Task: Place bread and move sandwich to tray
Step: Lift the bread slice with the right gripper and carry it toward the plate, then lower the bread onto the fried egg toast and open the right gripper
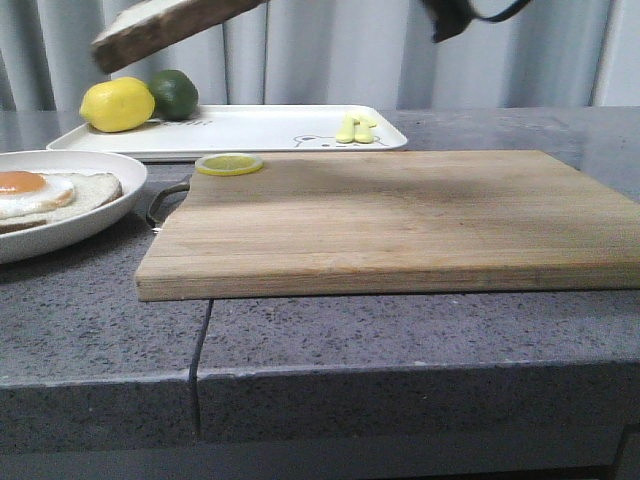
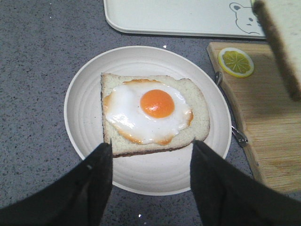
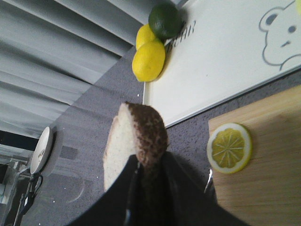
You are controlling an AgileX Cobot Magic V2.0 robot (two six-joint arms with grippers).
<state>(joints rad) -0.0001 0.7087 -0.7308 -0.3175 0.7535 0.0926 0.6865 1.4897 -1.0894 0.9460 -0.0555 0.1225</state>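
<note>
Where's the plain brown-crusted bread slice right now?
The thick white bread slice with dark brown crust is in the air, clamped in the right claw. In the front view it sits top left, above the yellow lemon on the white rectangular tray.

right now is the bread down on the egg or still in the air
In the air: the bread is pinched in the right claw, apart from the sandwich.

Low front view; wrist views overhead.
</note>
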